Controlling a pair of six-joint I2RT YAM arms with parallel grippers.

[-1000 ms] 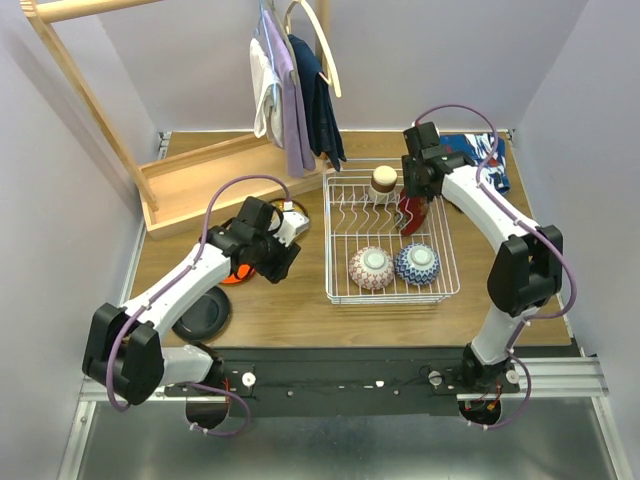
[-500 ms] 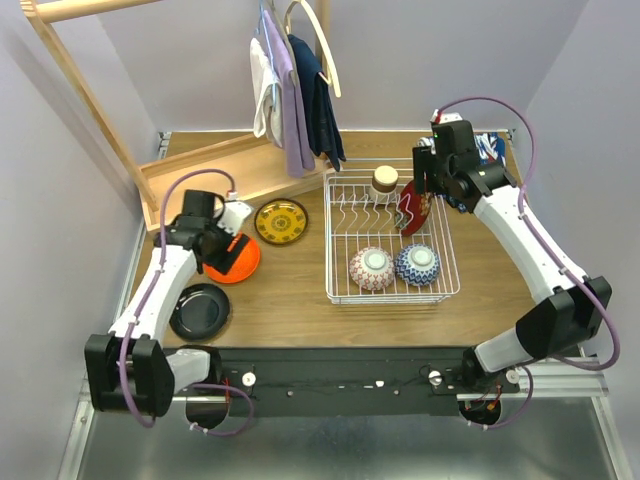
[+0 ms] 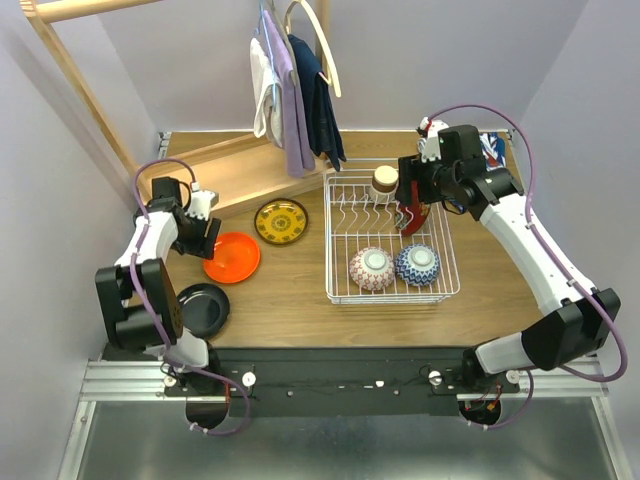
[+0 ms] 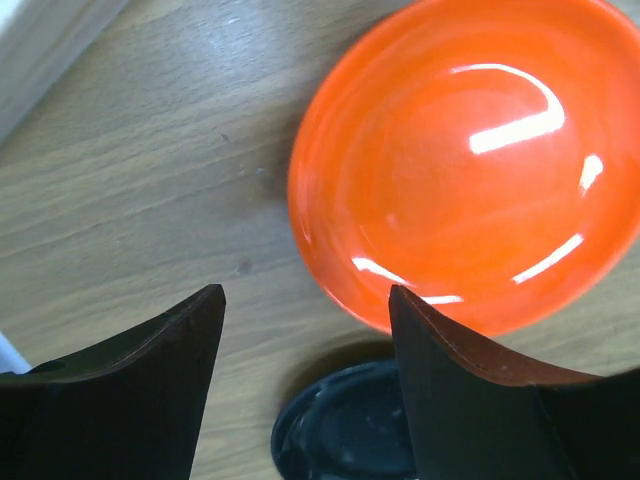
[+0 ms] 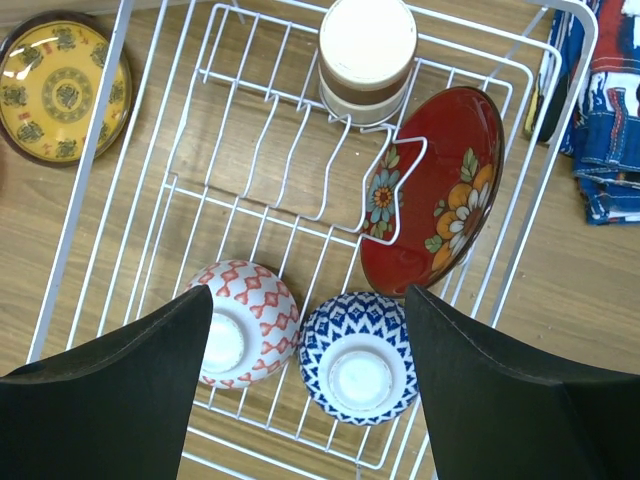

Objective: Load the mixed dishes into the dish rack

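Left gripper (image 4: 303,300): jaws spread apart, holding nothing, low over the table (image 3: 290,310). From the wrist, the orange plate (image 4: 460,160) lies at 2 o'clock and the black plate (image 4: 345,430) at 6. Right gripper (image 5: 308,295): jaws wide, empty, above the dish rack (image 3: 327,240). Inside the rack, the cup (image 5: 367,45) is at 12 and the red floral plate (image 5: 435,190) leans on the tines at 3. The pink bowl (image 5: 245,325) and blue bowl (image 5: 357,360) sit upside down at 6. The yellow-patterned plate (image 5: 62,85) lies on the table outside, at the rack's 10.
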